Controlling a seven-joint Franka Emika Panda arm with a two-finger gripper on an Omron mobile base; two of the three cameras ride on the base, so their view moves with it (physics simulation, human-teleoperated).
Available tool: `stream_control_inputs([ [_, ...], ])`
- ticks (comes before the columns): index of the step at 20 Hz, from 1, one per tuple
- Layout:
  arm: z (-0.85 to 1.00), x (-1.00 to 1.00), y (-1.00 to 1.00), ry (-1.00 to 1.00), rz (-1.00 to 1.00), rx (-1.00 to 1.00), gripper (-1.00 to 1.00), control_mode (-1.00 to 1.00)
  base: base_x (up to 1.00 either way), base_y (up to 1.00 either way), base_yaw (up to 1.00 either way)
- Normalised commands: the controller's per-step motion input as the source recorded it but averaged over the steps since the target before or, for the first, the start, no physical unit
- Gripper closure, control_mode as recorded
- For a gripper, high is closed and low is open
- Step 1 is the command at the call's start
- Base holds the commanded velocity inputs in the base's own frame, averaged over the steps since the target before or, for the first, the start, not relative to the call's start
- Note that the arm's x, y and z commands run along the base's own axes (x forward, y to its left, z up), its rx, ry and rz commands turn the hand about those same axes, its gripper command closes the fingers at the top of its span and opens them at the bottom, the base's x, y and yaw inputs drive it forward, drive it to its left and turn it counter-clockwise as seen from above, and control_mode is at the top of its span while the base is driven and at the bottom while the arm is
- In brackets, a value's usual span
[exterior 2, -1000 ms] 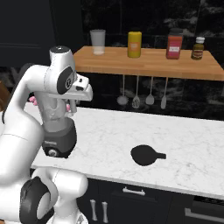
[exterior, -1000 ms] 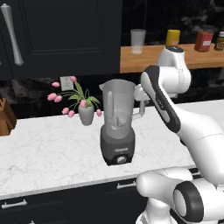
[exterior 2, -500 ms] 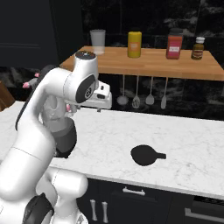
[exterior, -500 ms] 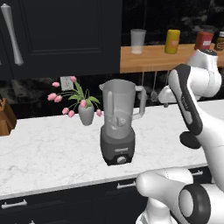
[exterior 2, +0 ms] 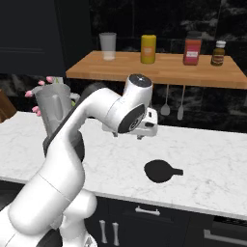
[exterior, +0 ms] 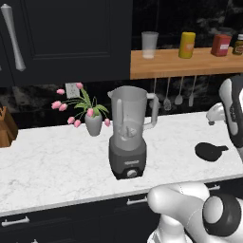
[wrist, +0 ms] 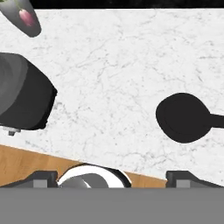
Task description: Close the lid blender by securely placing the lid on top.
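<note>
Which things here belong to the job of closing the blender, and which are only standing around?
Belong to the job:
- blender, jar open on top
- lid, lying flat on the counter, apart from the blender
- gripper, jaws wide, holding nothing

Just standing around:
- tulip vase
- glass
- yellow jar
- red jar
- hanging utensils

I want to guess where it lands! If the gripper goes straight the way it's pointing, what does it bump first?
Probably the bare marble counter, between the blender and the lid. The open gripper looks straight down; depth is hard to judge.
</note>
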Motion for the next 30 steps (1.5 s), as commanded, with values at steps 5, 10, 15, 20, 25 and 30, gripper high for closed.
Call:
stream_control_inputs([
  [5, -0.34, -0.05, -1.0, -0.09, 0.24, 0.01, -1.0, -1.0, 0.0, 0.0, 0.0],
  [10, -0.4, 0.27, -1.0, -0.2, 0.46, 0.01, -1.0, -1.0, 0.0, 0.0, 0.0],
  [15, -0.45, 0.4, -0.81, -0.13, 0.45, 0.0, -1.0, -1.0, 0.0, 0.0, 0.0],
  [20, -0.33, 0.3, -0.5, -0.1, 0.36, 0.0, -1.0, -1.0, 0.0, 0.0, 0.0],
  [25, -0.2, 0.02, -0.17, -0.09, 0.19, 0.0, -1.0, -1.0, 0.0, 0.0, 0.0],
  [30, -0.25, 0.0, 0.03, -0.04, 0.12, -0.01, -1.0, -1.0, 0.0, 0.0, 0.0],
])
